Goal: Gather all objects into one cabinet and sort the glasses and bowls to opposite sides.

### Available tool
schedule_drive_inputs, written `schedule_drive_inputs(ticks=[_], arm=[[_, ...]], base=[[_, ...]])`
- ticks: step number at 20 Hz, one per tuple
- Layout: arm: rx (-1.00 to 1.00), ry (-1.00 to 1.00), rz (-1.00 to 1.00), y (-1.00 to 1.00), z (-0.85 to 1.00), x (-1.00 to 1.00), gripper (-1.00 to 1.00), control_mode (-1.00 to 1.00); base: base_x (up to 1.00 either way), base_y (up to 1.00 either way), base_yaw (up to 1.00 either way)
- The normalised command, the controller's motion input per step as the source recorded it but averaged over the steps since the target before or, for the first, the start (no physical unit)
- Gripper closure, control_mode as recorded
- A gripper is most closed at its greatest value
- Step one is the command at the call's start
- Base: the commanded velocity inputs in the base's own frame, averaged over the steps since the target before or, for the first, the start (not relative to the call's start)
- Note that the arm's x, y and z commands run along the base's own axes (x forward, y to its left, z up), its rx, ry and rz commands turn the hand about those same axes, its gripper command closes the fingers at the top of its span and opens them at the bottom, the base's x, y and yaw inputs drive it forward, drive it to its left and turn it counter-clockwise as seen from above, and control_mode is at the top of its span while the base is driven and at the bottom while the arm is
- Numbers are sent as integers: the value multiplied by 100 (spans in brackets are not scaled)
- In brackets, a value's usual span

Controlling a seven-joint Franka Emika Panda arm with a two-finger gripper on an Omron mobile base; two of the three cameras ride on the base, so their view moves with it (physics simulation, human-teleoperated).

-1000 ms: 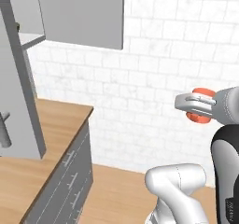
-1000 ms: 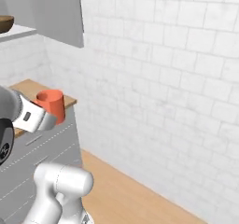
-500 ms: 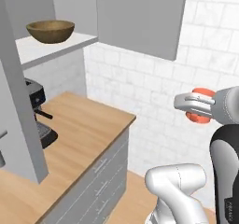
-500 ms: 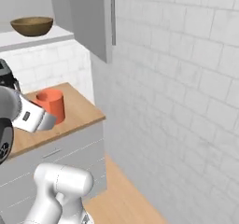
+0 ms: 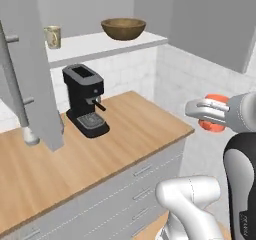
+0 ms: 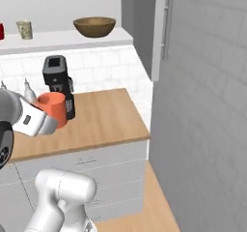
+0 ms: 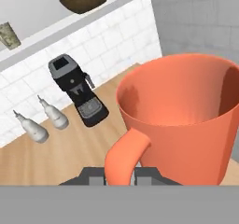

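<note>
Jaws clenched on the handle of the salmon-orange cup point(image 7: 186, 120), the gripper point(image 6: 41, 122) holds it above the counter point(image 5: 130, 129) in mid-carry (next, I judge, a lift to the cabinet shelf point(image 5: 110, 44), away from the wooden bowl point(image 5: 123, 28)), the base having swung round to face the cabinet.

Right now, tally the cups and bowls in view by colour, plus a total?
Orange cup, held by the end effector: 1
Beige cup, on the shelf: 1
Red cup, at the picture's edge on the shelf: 1
Brown bowl, on the shelf: 1
Total: 4
</note>
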Motion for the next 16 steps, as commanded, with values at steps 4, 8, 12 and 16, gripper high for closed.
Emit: schedule_drive_inputs(ticks=[4, 8, 12, 16], arm=[[0, 0, 0, 0, 0, 0, 100, 100], [0, 0, 0, 0, 0, 0, 100, 100], [0, 0, 0, 0, 0, 0, 100, 100], [0, 0, 0, 0, 0, 0, 100, 100]], base=[[15, -2, 66], [12, -1, 67], [28, -13, 44], [25, 6, 16]])
